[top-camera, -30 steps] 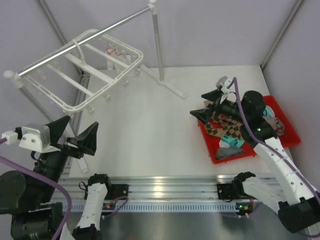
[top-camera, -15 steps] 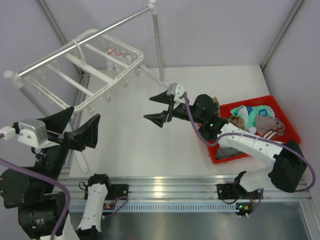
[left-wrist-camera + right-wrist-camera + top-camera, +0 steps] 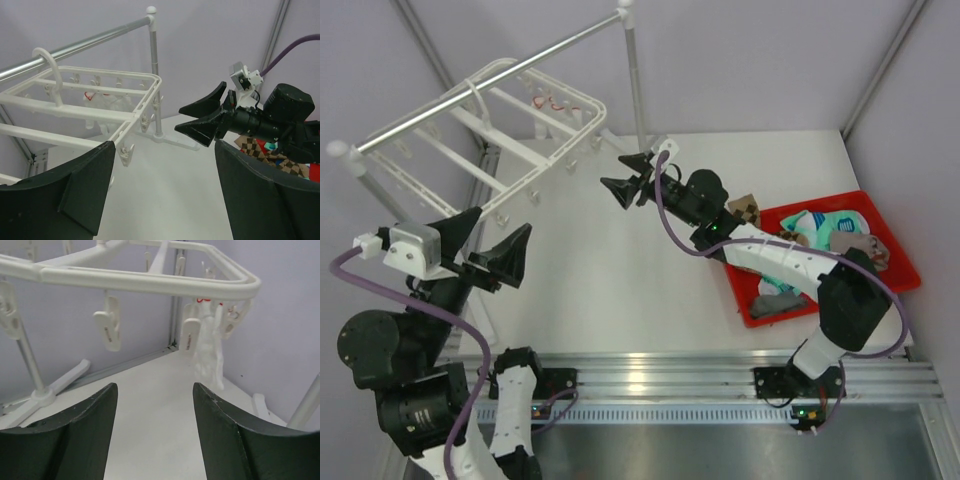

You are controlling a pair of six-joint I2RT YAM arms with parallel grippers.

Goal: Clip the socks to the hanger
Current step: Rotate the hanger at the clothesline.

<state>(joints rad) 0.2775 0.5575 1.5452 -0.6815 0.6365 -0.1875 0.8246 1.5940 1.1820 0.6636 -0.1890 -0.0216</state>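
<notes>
The white hanger point(image 3: 510, 110) hangs by its hook from the grey rail at the back left, with small clips point(image 3: 109, 322) dangling under its frame point(image 3: 150, 282). The socks lie in a red tray point(image 3: 895, 275) on the right: a teal-and-white one point(image 3: 830, 225), a grey one point(image 3: 775, 300) and a brown checkered one point(image 3: 748, 208) at the tray's left corner beside the right arm. My right gripper point(image 3: 615, 172) is open and empty, in the air close to the hanger's right end. My left gripper point(image 3: 488, 243) is open and empty, high at the left, by the hanger's near end.
The rail's upright pole point(image 3: 637, 90) and its white foot point(image 3: 655, 170) stand just behind the right gripper. A white item with red marks point(image 3: 210, 352) hangs from clips at the hanger's far corner. The aluminium base rail point(image 3: 650, 385) runs along the near edge.
The right arm swung left from over the red tray to the hanger's right end, its jaws narrowing but empty. The left gripper shifted slightly right.
</notes>
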